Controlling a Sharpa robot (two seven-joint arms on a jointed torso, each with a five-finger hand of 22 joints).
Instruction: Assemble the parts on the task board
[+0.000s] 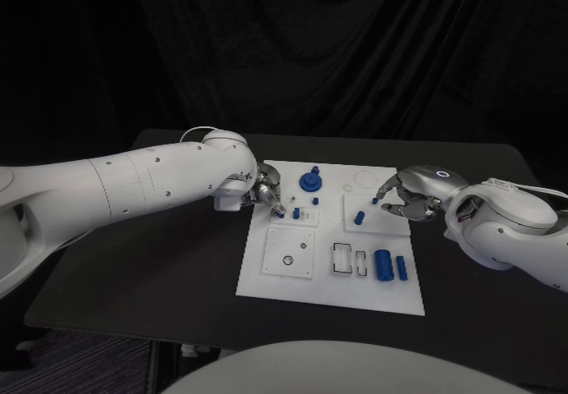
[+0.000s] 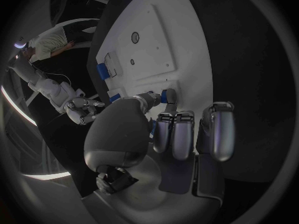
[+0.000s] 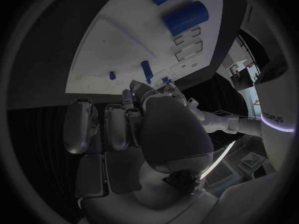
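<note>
The left hand (image 1: 263, 195) hovers at the left edge of the task board (image 1: 272, 283), its fingers (image 2: 163, 96) pinching a small blue part (image 2: 166, 95), probably to seat it in the board just beneath. The right hand (image 1: 406, 199) sits over the board's right edge, fingers curled inward; whether they hold anything cannot be told. On the board a blue knobbed piece (image 1: 311, 180) stands near its far edge, a short peg (image 1: 359, 217) at mid-board, and two blue cylinders (image 1: 385, 264) lie toward its near right corner. The board rests mid-bench (image 1: 142, 279).
</note>
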